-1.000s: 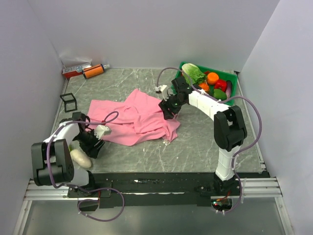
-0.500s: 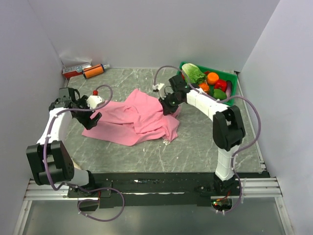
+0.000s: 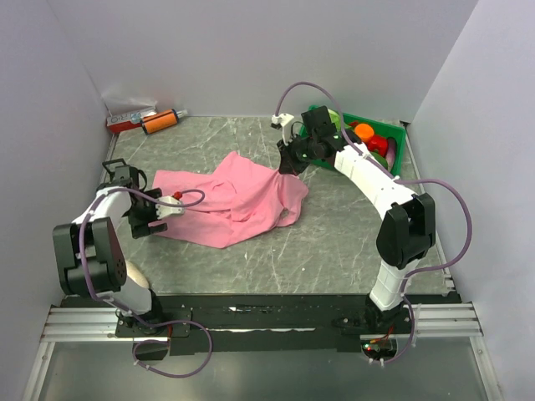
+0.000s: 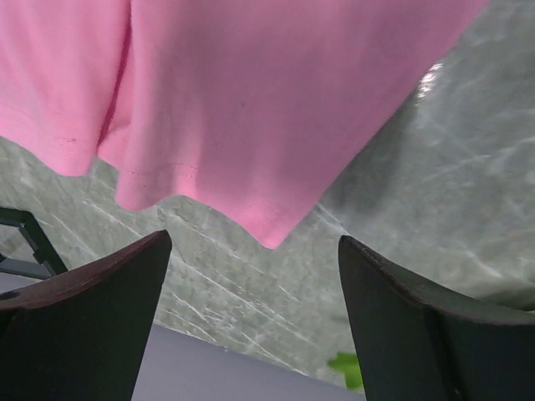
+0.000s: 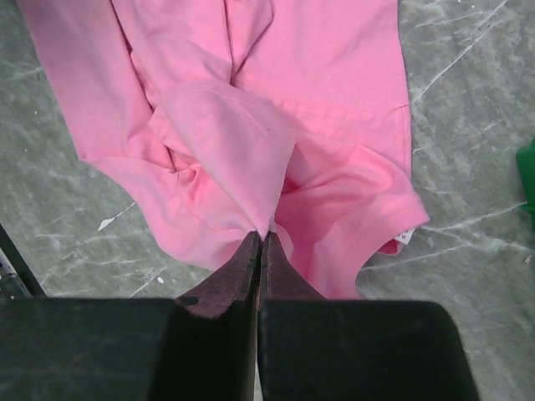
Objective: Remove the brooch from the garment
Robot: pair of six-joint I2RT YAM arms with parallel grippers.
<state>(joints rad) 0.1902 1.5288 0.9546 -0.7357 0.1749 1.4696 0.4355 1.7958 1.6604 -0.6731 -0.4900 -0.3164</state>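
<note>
Far beyond the left fingers (image 4: 251, 242), by the back wall, lie a red pack (image 3: 125, 125) and an orange tube (image 3: 159, 122); their print is too small to read. The left arm is folded tight, elbow raised, wrist dropped low over the bench (image 3: 351, 242) at the left edge of the garment (image 3: 226, 200). The left wrist view shows what the overhead view cannot: these fingers stand spread wide with nothing between them, and a pointed corner of pink cloth lies just ahead of the gap, not touching either one.

The garment lies crumpled on the bench between the two sets of fingers. The right arm reaches long and forward, bent at the elbow. The right fingers (image 5: 259, 238) are pressed fully together on a peaked fold of the garment, pulling it up into a ridge. Only the right wrist view shows a tiny pale piece, which looks to be the brooch (image 5: 404, 237), peeking from under a hem ahead and right of those fingers; any marks on it are too small to read. Right of them stands a green bin (image 3: 403, 144) of vegetables.
</note>
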